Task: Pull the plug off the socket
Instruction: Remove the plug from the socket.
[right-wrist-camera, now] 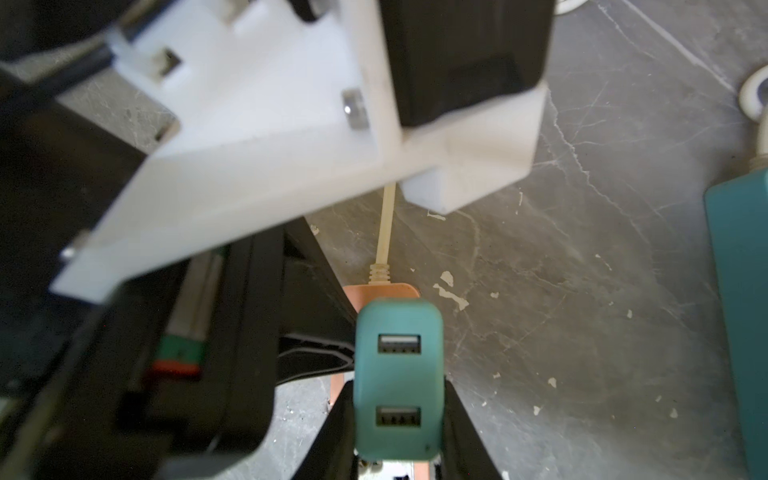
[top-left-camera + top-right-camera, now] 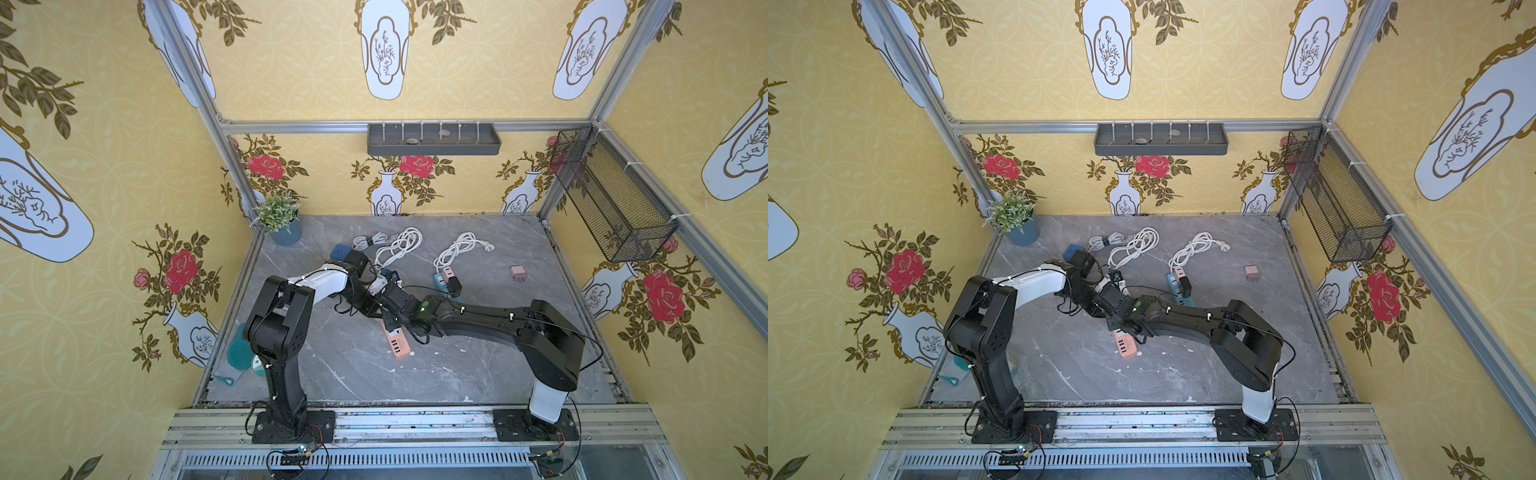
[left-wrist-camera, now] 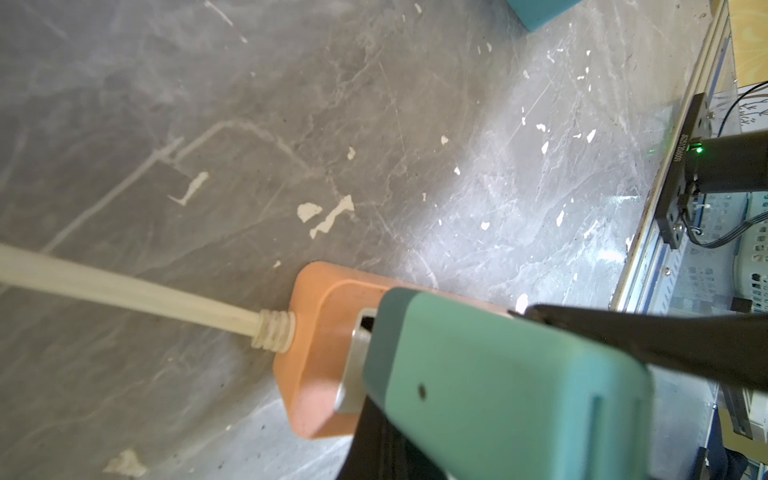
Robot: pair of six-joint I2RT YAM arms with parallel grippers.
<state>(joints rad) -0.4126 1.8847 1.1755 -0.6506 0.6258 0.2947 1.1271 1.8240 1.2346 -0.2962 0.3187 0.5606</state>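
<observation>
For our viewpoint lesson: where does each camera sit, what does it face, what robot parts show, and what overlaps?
Top views: high at the front, facing down onto the table; left arm and right arm show whole.
Left wrist: low, facing teal plug on orange strip; black fingers show.
Right wrist: above the plug's USB face; right gripper clamps it.
Shared: wrist views share plug, strip, cable.

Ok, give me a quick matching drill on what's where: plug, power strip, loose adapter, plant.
Things:
1. teal plug
2. orange power strip
3. pink adapter
4. potted plant

Places:
A. far corner
B. between the jaws of the right gripper
C. lying alone, plugged into nothing
D. flat beneath the plug

Pairs: 1-B, 2-D, 3-C, 4-A
</observation>
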